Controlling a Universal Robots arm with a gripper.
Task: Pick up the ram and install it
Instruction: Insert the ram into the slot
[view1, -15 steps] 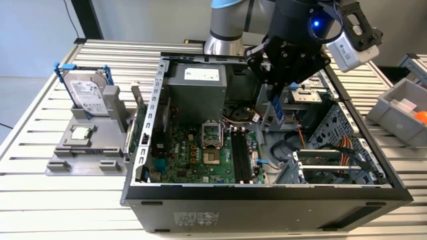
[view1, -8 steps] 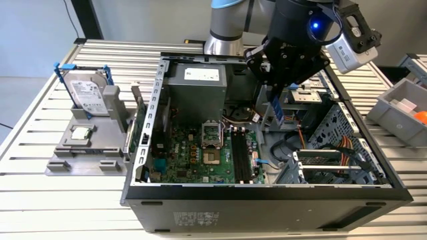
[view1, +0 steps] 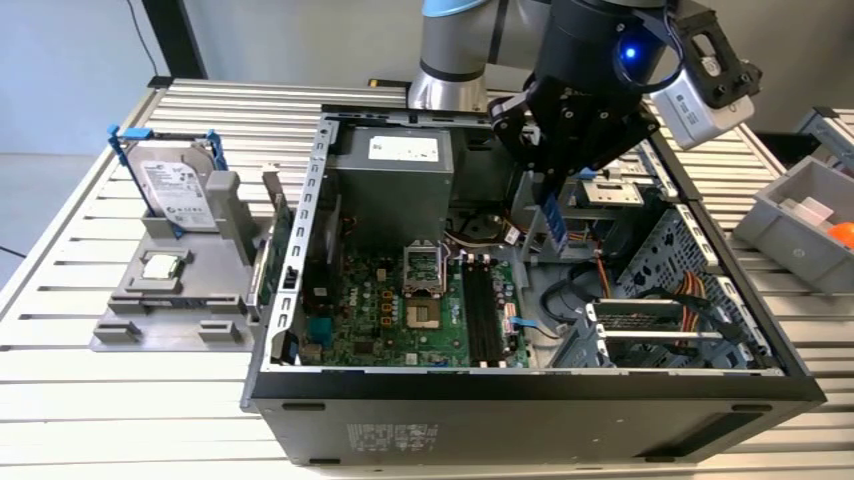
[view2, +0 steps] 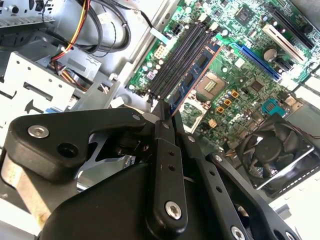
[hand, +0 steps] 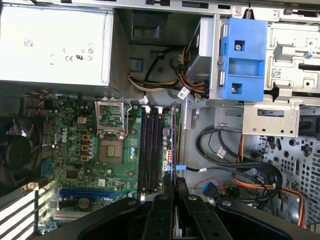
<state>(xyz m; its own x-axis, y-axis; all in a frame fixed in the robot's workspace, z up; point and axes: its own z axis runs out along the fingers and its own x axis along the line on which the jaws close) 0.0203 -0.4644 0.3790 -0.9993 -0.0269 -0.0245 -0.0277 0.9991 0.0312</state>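
Exterior view: black end effector (view1: 549, 188) pinches thin bluish ram stick (view1: 551, 228) over open black computer case (view1: 534, 400). Green motherboard (view1: 380, 315) lies inside.

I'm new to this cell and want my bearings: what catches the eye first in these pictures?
The black hand hangs over the open case, gripping the ram upright near the dark slots. On the exterior view's left, a hard drive stands in a grey holder beside the case.
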